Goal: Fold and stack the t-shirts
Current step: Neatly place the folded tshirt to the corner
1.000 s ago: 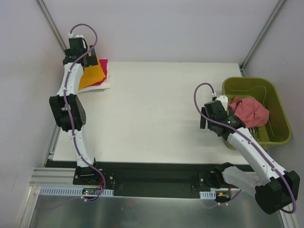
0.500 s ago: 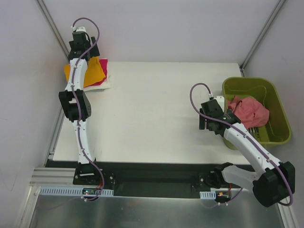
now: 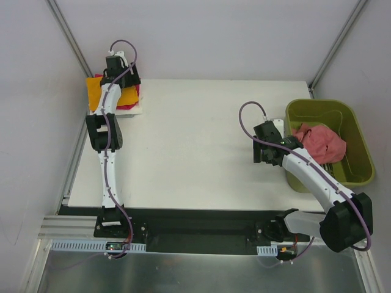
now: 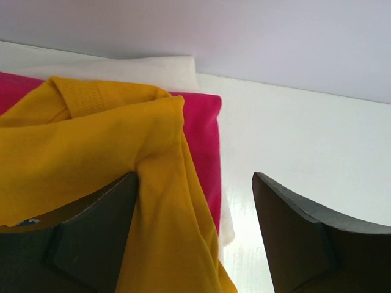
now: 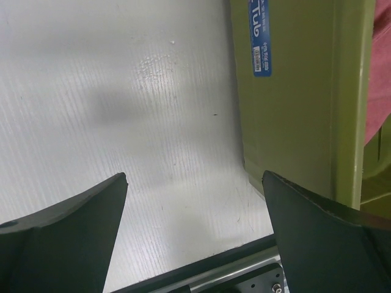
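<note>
A folded stack lies at the table's far left corner: a yellow t-shirt (image 3: 95,91) on top, a magenta t-shirt (image 3: 131,101) under it and a white t-shirt (image 3: 138,110) at the bottom. My left gripper (image 3: 124,82) hovers over the stack, open. In the left wrist view (image 4: 194,207) the yellow shirt (image 4: 91,140) lies beneath the left finger (image 4: 91,238), with the magenta shirt (image 4: 204,137) and the white shirt (image 4: 174,70) beyond it. My right gripper (image 3: 261,155) is open and empty over bare table, left of the green bin (image 3: 357,131), which holds a crumpled pink-red t-shirt (image 3: 322,142).
The bin's green wall (image 5: 293,91) with a blue label fills the right of the right wrist view, and the pink-red shirt (image 5: 382,79) shows at the edge. The table's black front rail (image 5: 201,278) shows at the bottom of the right wrist view. Walls close the back and sides.
My left arm has swung right across the stack, uncovering the yellow shirt's left part. My right gripper has barely moved.
</note>
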{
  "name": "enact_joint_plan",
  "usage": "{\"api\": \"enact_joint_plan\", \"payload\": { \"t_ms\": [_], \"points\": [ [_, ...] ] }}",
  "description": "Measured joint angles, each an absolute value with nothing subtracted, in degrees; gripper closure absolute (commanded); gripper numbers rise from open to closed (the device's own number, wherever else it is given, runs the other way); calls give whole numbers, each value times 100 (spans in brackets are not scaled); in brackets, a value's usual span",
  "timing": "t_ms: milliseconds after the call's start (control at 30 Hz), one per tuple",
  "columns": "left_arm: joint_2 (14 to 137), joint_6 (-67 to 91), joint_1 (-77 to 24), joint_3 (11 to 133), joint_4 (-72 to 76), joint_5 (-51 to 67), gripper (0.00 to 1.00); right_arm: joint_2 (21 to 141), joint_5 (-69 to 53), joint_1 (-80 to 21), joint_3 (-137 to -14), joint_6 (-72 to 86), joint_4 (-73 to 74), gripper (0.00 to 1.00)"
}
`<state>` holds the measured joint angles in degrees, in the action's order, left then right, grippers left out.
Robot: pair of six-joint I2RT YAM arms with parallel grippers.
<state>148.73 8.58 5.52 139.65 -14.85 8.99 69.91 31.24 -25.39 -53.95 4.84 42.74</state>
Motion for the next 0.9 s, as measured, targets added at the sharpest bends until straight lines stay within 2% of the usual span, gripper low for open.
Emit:
{"api": "enact_joint_plan", "payload": {
  "t_ms": [100,167,233,267,500,700,900],
  "points": [
    [14886,832,484,13968,-1441,976,22,6989,3129,-2539,-5402,484,4338,3],
    [14886,803,432,13974,-1398,1007,16,6984,3129,-2539,-5402,486,4383,3],
    [14886,777,379,13974,-1389,1002,8,6969,3124,-2539,-5402,486,4407,3],
    [14886,760,368,13972,-1387,1004,1,6954,3124,-2539,-5402,486,4410,3],
    [14158,692,305,13220,-1398,1024,1,6563,3017,-2539,-5402,491,4390,4],
    [12510,502,-119,12215,-1402,858,1,5922,2759,-2545,-5339,517,4248,4],
    [10431,377,-1319,10875,-1232,554,1,5089,2519,-2550,-4847,624,4178,4]
  ]
}}
